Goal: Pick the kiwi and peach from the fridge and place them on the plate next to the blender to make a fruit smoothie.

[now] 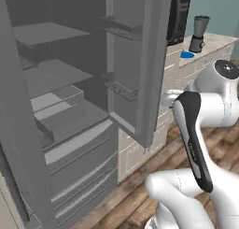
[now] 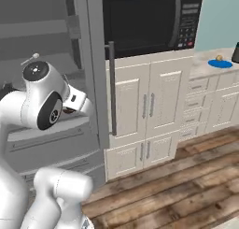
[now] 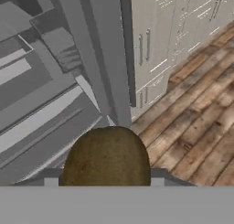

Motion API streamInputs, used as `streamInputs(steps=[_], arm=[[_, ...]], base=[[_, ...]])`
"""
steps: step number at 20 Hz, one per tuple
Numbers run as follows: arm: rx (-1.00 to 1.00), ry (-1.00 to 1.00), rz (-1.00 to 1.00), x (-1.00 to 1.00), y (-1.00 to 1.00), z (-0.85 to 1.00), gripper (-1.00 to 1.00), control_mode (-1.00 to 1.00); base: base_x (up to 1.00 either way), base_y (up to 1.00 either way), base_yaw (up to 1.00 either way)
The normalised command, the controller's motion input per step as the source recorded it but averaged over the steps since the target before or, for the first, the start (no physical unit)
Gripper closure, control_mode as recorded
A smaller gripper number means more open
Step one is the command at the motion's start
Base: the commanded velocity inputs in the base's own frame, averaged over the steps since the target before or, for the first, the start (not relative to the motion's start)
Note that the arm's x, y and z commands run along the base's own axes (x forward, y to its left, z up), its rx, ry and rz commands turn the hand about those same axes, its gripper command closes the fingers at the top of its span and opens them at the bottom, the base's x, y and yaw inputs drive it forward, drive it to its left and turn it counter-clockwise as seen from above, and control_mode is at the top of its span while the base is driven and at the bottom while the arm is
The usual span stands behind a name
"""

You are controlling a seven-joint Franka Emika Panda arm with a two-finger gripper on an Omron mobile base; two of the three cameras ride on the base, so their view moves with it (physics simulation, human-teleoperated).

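Gripping kiwi (image 3: pixel 107 157); no legible writing

We see the fridge (image 1: pixel 70 106) standing open on the left, its door (image 1: pixel 140 60) swung out before the cabinets (image 2: pixel 149 106). On the counter (image 1: pixel 212 43) further right, the plate (image 1: pixel 187 55) lies just beside the blender (image 1: pixel 200 34). A small fruit (image 2: pixel 218 58) rests on the plate.
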Motion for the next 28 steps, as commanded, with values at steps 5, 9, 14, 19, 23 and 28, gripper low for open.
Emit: streamInputs(steps=[5, 9, 14, 19, 23, 28], arm=[[0.00, 0.00, 0.00, 0.00, 0.00, 0.00, 1.00, 1.00], [0.00, 0.00, 0.00, 0.00, 0.00, 0.00, 1.00, 1.00], [0.00, 0.00, 0.00, 0.00, 0.00, 0.00, 1.00, 1.00], [0.00, 0.00, 0.00, 0.00, 0.00, 0.00, 1.00, 1.00], [0.00, 0.00, 0.00, 0.00, 0.00, 0.00, 1.00, 1.00], [0.00, 0.00, 0.00, 0.00, 0.00, 0.00, 1.00, 1.00]], base=[[0.00, -0.94, -0.66], [0.67, -0.77, -0.42], [1.00, 0.44, -0.20], [0.93, -0.12, -0.38], [0.81, -0.27, -0.48], [1.00, -0.04, -0.40]])
